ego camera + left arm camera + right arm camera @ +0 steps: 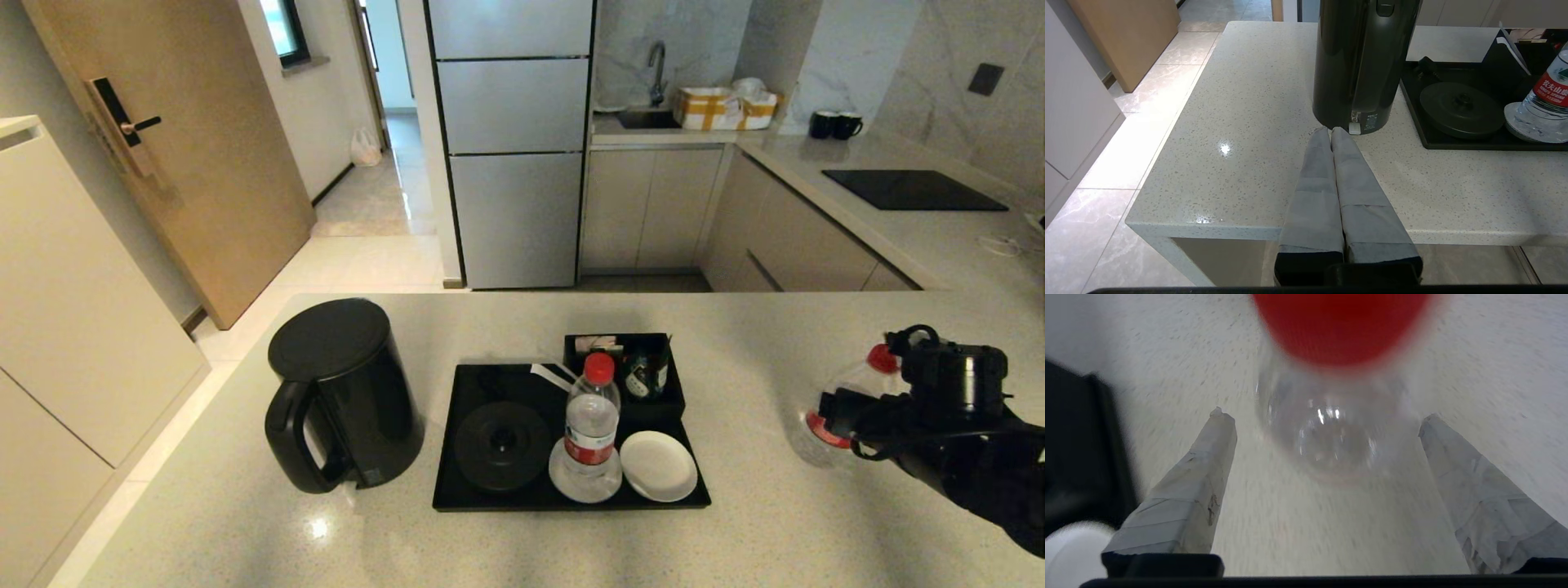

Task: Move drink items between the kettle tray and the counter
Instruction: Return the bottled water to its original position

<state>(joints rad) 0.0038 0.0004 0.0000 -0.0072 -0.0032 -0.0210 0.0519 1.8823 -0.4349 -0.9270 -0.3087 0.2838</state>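
Bottle (1331, 428) stands free between right pincer's (1327, 416) spread fingers.

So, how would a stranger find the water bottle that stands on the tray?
Find the flat black rectangular tray on the speckled stone counter. On its left white coaster stands a clear plastic bottle, red-capped; the other bottle is off the tray.
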